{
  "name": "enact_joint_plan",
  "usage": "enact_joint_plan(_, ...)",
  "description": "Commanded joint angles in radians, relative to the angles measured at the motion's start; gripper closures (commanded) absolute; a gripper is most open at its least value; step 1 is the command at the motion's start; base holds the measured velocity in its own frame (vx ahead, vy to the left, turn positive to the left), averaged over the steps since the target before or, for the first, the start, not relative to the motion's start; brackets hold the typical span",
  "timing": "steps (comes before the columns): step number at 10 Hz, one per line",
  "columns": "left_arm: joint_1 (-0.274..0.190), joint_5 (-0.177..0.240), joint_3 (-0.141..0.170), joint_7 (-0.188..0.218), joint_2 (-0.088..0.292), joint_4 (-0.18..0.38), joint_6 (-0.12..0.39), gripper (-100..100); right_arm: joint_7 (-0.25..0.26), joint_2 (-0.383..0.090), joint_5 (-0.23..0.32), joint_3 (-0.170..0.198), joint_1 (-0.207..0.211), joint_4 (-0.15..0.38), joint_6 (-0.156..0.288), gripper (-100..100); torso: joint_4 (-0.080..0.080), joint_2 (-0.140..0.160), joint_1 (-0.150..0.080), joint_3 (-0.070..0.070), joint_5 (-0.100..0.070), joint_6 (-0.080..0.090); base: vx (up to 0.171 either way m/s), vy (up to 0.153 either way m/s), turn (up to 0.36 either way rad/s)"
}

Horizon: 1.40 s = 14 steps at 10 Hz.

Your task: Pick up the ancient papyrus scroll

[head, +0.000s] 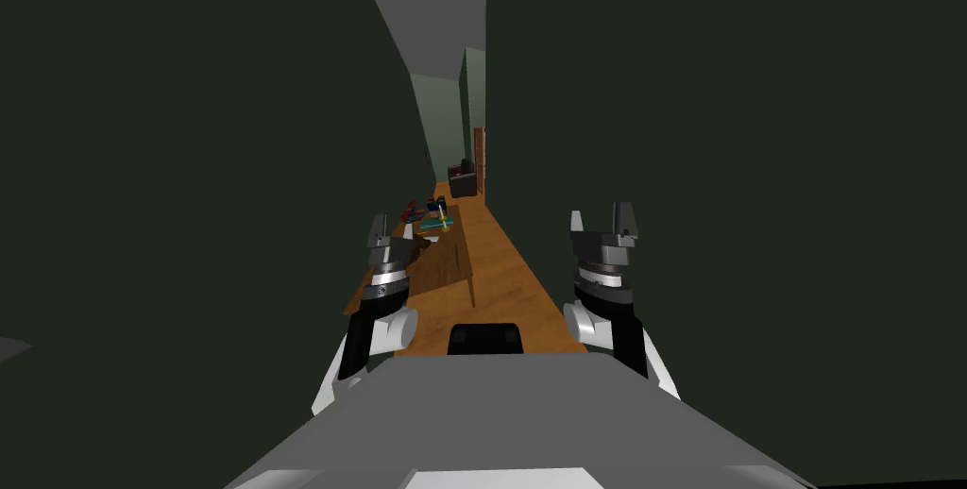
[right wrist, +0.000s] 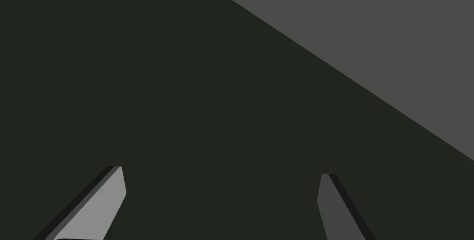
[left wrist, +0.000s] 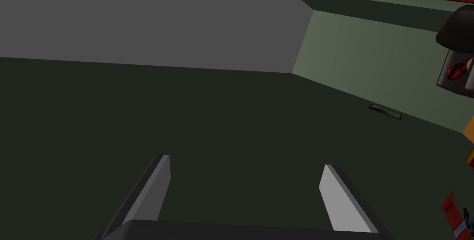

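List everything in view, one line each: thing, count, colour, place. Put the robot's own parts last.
table: one, brown wood, ahead on the floor's left side
small items: several, red, blue and teal, on the table's far end; too small to name
armchair: one, black, far end of the floor
floor: one strip, orange-brown, running ahead
walls: two, very dark green, either side of the floor
left gripper: one, grey, open, by the table's near end
right gripper: one, grey, open, at the floor's right edge

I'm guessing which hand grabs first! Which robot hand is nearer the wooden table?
The left gripper: it sits right by the wooden table, at its edge, while the right gripper is off across the orange floor.
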Motion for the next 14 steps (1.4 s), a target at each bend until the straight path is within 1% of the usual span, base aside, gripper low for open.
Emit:
enact_joint_plan(1, 0.003, 0.003, 0.000, 0.006, 0.029, -0.001, 0.016, -100, 0.000, 0.000, 0.000, 0.000, 0.000, 0.000, 0.000, 0, 0.000, 0.000, 0.000, 0.000, 0.000, 0.000, 0.016, -0.022, -0.039)
enact_joint_plan(3, 0.011, 0.011, -0.001, 0.020, 0.071, -0.003, 0.051, -100, 0.000, 0.000, 0.000, 0.000, 0.000, 0.000, 0.000, 0, 0.000, -0.002, -0.003, -0.001, -0.001, 0.000, 0.040, -0.056, -0.046)
enact_joint_plan(7, 0.033, 0.036, 0.000, 0.069, 0.140, -0.003, 0.156, -100, 0.000, 0.000, 0.000, 0.000, 0.000, 0.000, 0.000, 0, -0.001, -0.006, -0.006, -0.003, -0.001, 0.000, 0.089, -0.093, -0.067)
enact_joint_plan(8, 0.033, 0.036, 0.000, 0.069, 0.140, -0.003, 0.167, -100, 0.000, 0.000, 0.000, 0.000, 0.000, 0.000, 0.000, 0, -0.002, -0.007, -0.007, -0.004, -0.001, 0.000, 0.066, -0.066, -0.018)
enact_joint_plan(10, 0.046, 0.055, 0.004, 0.102, 0.166, 0.000, 0.235, -100, 0.000, 0.000, 0.000, 0.000, 0.000, 0.000, 0.000, 0, -0.001, -0.005, -0.004, -0.003, -0.001, 0.000, 0.069, -0.071, -0.065)
enact_joint_plan(11, 0.046, 0.055, 0.004, 0.102, 0.166, 0.000, 0.243, -100, 0.000, 0.000, 0.000, 0.000, 0.000, 0.000, 0.000, 0, -0.001, -0.005, -0.005, -0.003, -0.001, 0.000, 0.053, -0.071, -0.012)
enact_joint_plan(12, 0.053, 0.065, 0.006, 0.121, 0.176, 0.003, 0.284, -100, 0.000, 0.000, 0.000, 0.000, 0.000, 0.000, 0.000, 0, -0.001, -0.004, -0.005, -0.002, -0.001, 0.000, 0.081, -0.075, -0.041)
enact_joint_plan(13, 0.061, 0.076, 0.009, 0.141, 0.184, 0.006, 0.308, -100, 0.000, 0.000, 0.000, 0.000, 0.000, 0.000, 0.000, 0, -0.001, -0.005, -0.005, -0.003, -0.001, 0.000, 0.119, -0.111, -0.059)
enact_joint_plan(14, 0.061, 0.076, 0.009, 0.141, 0.184, 0.006, 0.327, -100, 0.000, 0.000, 0.000, 0.000, 0.000, 0.000, 0.000, 0, -0.002, -0.007, -0.007, -0.004, -0.002, 0.000, 0.087, -0.088, -0.014)
